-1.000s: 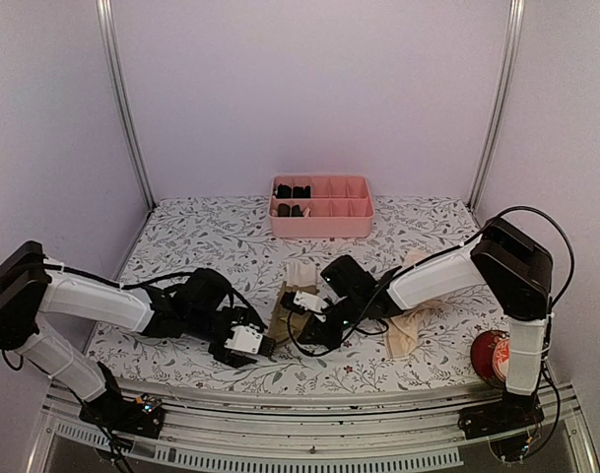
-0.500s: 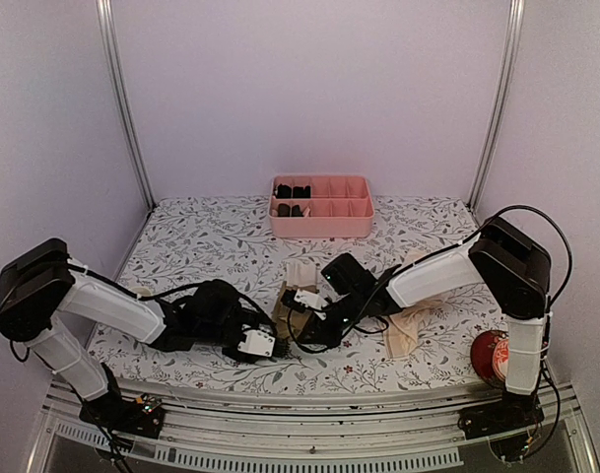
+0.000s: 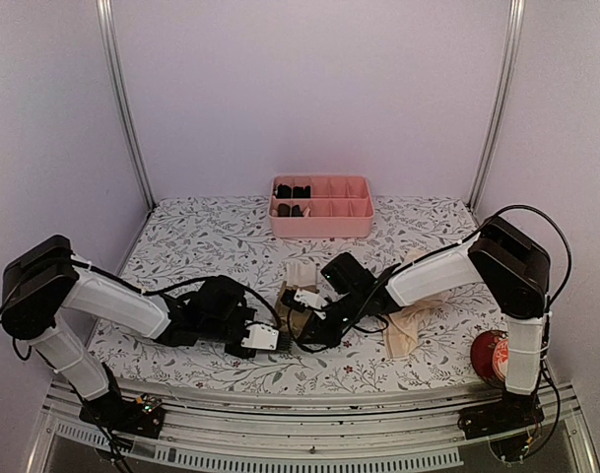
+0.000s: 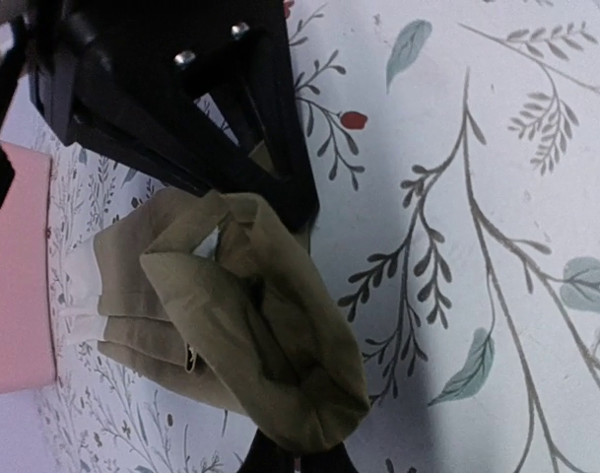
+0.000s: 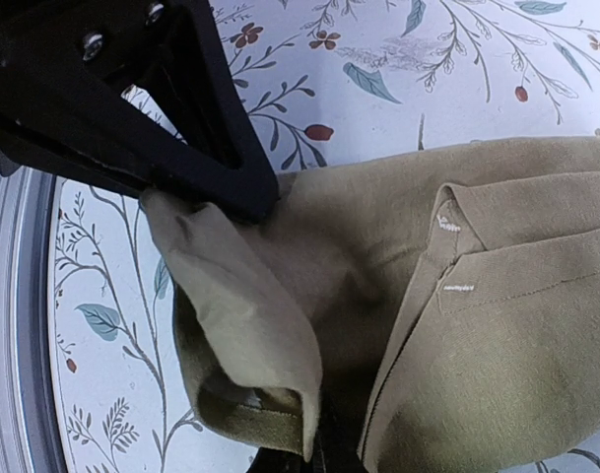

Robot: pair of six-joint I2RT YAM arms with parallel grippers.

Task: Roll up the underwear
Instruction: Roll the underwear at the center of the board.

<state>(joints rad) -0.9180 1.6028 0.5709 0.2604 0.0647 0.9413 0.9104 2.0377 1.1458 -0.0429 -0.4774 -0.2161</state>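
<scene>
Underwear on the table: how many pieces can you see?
2. The olive-brown fabric underwear with a cream-white part lies near the middle, between both arms' fingers. The plain pale peach-beige fabric underwear lies to its right, partly hidden under the right arm.

**Bystanders on the desk**

We see a floral-patterned desk (image 3: 201,246), a pink plastic compartment tray (image 3: 321,207) at its far edge holding small black bundles (image 3: 292,192) in its left compartments, and a red round object (image 3: 491,355) near the right corner.
</scene>
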